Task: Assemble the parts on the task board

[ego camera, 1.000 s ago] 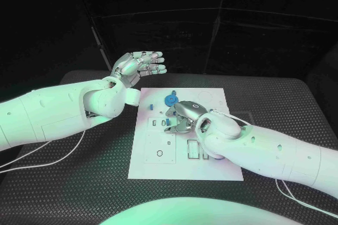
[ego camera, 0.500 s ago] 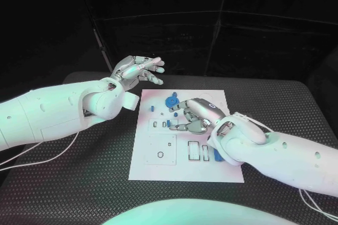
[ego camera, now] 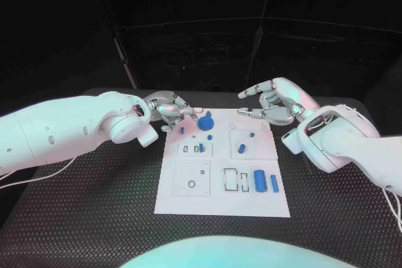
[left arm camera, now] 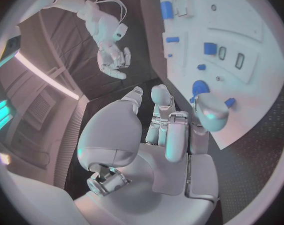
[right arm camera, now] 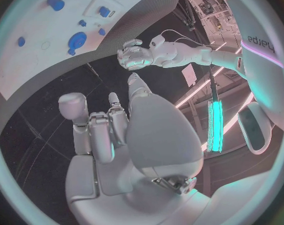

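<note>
- The task board [ego camera: 221, 205] lay mid-bench, blue parts [ego camera: 259, 178] on it.
- The left hand [ego camera: 170, 111] hovered at its far-left corner, fingers loosely curled, empty.
- The right hand [ego camera: 276, 100] hung beyond its far-right corner, fingers apart, empty.

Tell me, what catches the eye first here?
The white task board in the middle of the black table, dotted with small blue parts. Two silver hands flank its far end: the left hand at its corner, the right hand raised, holding nothing.
</note>
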`<action>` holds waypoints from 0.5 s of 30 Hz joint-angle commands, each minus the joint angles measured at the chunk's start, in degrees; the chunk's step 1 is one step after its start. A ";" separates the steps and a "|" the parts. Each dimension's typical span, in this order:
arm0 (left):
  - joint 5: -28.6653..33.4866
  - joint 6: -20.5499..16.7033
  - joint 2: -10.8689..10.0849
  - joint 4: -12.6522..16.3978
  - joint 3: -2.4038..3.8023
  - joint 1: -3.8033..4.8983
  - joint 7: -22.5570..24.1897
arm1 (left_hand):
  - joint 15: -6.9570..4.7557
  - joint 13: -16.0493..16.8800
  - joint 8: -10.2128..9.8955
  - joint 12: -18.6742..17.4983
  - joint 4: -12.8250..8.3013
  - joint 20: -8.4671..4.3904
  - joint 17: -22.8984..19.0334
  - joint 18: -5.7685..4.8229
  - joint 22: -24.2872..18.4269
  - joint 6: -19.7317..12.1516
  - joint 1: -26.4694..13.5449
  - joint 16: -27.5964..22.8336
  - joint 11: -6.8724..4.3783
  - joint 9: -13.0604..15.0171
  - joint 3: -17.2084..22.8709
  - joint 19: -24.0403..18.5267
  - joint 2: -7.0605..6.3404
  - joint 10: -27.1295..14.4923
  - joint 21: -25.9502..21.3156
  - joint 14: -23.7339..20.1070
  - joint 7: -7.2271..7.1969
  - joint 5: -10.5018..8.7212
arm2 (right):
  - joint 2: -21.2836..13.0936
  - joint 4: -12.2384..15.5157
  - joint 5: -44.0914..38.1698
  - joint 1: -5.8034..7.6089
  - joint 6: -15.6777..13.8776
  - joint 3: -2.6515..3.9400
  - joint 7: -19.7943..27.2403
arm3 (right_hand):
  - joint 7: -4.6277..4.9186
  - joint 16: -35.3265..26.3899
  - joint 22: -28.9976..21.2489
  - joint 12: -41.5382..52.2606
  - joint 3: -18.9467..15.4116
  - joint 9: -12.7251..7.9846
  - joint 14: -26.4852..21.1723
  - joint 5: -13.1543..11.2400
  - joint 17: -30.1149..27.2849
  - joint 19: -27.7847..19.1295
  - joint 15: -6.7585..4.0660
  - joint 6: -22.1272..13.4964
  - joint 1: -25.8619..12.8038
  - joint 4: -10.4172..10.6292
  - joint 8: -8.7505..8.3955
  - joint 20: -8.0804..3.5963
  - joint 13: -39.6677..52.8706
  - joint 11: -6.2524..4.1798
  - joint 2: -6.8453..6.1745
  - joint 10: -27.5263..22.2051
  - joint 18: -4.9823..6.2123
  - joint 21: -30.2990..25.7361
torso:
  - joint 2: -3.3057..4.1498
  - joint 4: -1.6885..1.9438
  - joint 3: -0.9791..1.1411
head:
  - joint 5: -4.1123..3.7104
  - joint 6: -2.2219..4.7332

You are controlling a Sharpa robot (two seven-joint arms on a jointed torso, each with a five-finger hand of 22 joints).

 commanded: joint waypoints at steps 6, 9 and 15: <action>-20.55 9.72 4.17 -1.06 -3.35 1.89 -21.00 | -0.76 13.40 10.06 12.43 4.69 -0.20 15.05 -1.58 9.33 -4.03 1.60 1.31 -0.04 8.37 -6.19 0.87 2.32 0.14 6.58 6.03 -1.08 -1.18 | -0.11 -2.21 8.48 0.88 1.12 0.19 0.69 | -0.08 -0.38 -0.22 -0.03 -0.25 -0.09 5.12 0.25 11.12 -0.25 -0.49 0.61 -0.31 -0.08 0.40 -0.35 3.28 -0.46 0.60 0.08 -0.65 -0.26 | -0.94 0.35 0.27 | 0.03 -0.39; -22.66 10.16 5.89 -1.97 -4.64 2.48 -22.25 | -0.85 13.88 11.65 12.90 5.17 -0.09 15.05 -1.70 10.16 -5.24 2.03 1.31 -0.08 10.12 -7.58 0.85 2.70 -0.06 7.11 6.03 -1.06 -1.16 | 0.10 -2.66 8.38 0.96 1.36 0.21 -0.16 | -0.10 -0.44 -0.39 -0.09 -0.43 -0.12 5.09 0.28 10.96 -0.33 -0.52 0.62 -0.54 -0.01 0.40 -0.38 3.20 -0.48 0.61 0.03 -0.62 -0.35 | -1.16 0.42 0.35 | 0.09 -0.53; -25.20 11.37 9.01 -3.51 -5.79 2.97 -23.54 | -0.82 13.04 12.46 12.27 5.33 -0.13 15.05 -1.57 9.82 -6.34 1.73 1.31 -0.08 11.30 -8.75 0.75 3.30 -0.86 7.00 6.03 -0.95 -1.15 | 0.46 -3.28 7.94 1.03 1.51 0.22 -1.69 | -0.14 -0.59 -0.68 -0.10 -0.89 -0.19 5.00 0.32 10.61 -0.46 -0.56 0.63 -1.01 0.09 0.41 -0.44 3.17 -0.52 0.53 0.04 -0.58 -0.49 | -1.32 0.48 0.36 | 0.17 -0.75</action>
